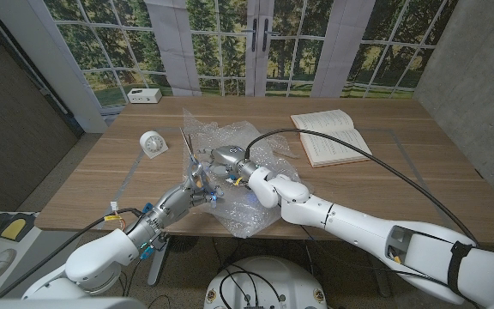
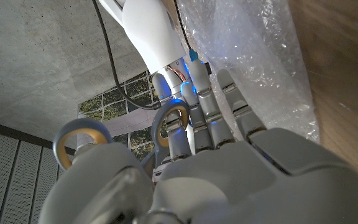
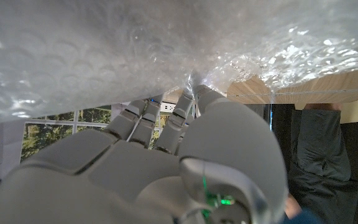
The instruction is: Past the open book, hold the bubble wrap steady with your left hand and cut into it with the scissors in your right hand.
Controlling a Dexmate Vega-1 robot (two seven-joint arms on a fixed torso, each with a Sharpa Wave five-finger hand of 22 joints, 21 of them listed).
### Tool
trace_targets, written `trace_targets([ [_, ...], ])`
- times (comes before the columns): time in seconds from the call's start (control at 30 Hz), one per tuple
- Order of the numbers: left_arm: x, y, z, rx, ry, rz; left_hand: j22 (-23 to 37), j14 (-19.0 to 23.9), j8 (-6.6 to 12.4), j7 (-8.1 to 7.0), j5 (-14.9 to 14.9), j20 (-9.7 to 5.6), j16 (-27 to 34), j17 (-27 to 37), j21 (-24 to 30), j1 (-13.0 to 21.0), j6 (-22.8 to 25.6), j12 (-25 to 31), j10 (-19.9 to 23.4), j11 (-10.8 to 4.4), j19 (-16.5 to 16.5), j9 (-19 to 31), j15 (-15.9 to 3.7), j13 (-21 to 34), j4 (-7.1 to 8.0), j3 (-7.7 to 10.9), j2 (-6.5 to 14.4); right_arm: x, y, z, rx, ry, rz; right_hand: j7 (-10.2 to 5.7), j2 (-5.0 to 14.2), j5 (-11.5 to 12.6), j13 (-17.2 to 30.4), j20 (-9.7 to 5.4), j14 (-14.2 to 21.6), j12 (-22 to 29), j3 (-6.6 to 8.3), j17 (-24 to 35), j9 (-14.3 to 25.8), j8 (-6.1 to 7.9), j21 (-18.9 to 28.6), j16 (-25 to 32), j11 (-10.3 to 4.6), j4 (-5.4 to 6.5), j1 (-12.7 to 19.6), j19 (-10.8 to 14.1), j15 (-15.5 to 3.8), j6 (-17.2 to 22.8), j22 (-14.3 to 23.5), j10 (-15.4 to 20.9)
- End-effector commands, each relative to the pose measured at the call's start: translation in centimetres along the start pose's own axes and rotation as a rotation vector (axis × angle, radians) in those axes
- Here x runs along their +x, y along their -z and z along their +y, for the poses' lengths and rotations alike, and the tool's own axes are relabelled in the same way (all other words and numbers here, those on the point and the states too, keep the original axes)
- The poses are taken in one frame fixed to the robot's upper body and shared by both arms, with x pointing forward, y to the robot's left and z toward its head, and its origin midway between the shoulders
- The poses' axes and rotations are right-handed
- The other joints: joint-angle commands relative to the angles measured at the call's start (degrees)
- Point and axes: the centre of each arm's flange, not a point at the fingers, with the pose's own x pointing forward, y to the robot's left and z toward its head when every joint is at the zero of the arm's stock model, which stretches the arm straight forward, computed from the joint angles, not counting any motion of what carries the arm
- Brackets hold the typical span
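Head view: left hand [image 1: 197, 182] clamped on scissors [image 1: 188, 148], blades raised over bubble wrap [image 1: 256, 210]; right hand [image 1: 230, 160] fingers partly open on that wrap, near open book [image 1: 328, 136].

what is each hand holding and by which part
Left hand holds the scissors by their handle loops; right hand is partly open on a fold of the bubble wrap.

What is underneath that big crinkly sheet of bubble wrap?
The wooden table shows through and around the bubble wrap. Part of it overhangs the front edge. Anything smaller beneath its crumpled folds is hidden.
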Motion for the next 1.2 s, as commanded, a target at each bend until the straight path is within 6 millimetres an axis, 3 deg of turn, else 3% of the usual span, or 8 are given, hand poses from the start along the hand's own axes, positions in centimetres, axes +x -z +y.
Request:
trace_targets([
  [0.03,-0.1,-0.2,0.0,0.007,0.009,-0.009,0.2,0.1,-0.17,4.40,-0.1,0.00,0.2,0.1,-0.1,0.0,4.8,0.1,0.5,-0.09,0.4,0.1,0.28,0.1,0.08,-0.17,0.2,-1.2,0.2,-1.1,0.045,0.153,-0.014,-0.24,-0.61,-0.2,1.4,-1.78,1.4,1.8,-0.52,0.5,0.1,-0.07,0.4,0.7,-0.13,-1.56,0.9,1.0,-11.00,1.8,0.2,1.1],
  [0.37,-0.3,-0.2,0.0,0.007,0.001,-0.010,0.2,0.0,-0.23,4.40,-0.1,0.02,0.2,0.0,-0.2,0.0,4.8,0.1,0.6,-0.24,0.3,0.4,0.23,0.3,0.10,-0.17,0.2,-1.7,0.6,-2.1,0.137,0.204,0.009,0.74,-1.56,-0.3,4.8,-1.37,3.8,5.0,-2.15,1.8,0.2,-1.39,0.8,1.5,0.00,-4.64,3.4,2.6,-10.99,1.5,0.3,0.3],
  [0.83,0.3,-0.4,0.2,0.014,0.012,-0.016,0.3,0.0,-0.48,4.42,-0.1,-0.01,0.2,0.0,-0.4,-0.2,4.9,0.1,0.5,-0.15,0.3,0.6,0.31,0.3,0.22,-0.13,0.5,-3.3,2.6,-4.5,0.212,0.251,-0.012,0.49,-0.62,-0.2,7.6,-0.64,4.6,7.0,-3.28,3.4,0.4,-1.99,0.3,2.1,0.02,-4.94,4.5,1.5,-10.95,0.0,0.4,-1.8],
  [0.97,0.2,-0.5,0.5,0.000,0.006,-0.018,0.3,0.0,-0.64,4.47,-0.1,0.04,0.2,0.0,-0.4,-0.3,5.0,0.0,0.5,-0.18,0.3,0.4,0.34,0.2,0.25,-0.13,0.5,-4.1,4.3,-5.1,0.269,0.253,-0.007,0.29,-0.39,-0.2,8.2,-0.68,4.5,7.3,-3.52,3.7,0.4,-2.05,0.2,2.2,0.05,-4.84,4.5,1.2,-10.94,-0.3,0.4,-2.3],
  [1.2,0.9,-0.4,0.9,-0.077,0.047,-0.039,0.3,0.0,-0.70,4.41,-0.2,0.08,0.2,0.0,-0.5,-0.4,4.9,0.0,0.5,-0.16,0.3,0.6,0.32,0.3,0.25,-0.14,0.5,-5.3,4.9,-5.7,0.280,0.274,-0.030,-0.67,-0.05,-0.2,9.8,-1.45,2.9,8.7,-4.29,4.6,0.5,-1.83,0.0,1.6,-0.08,-4.53,4.5,0.4,-10.95,-0.1,0.5,-3.0],
])
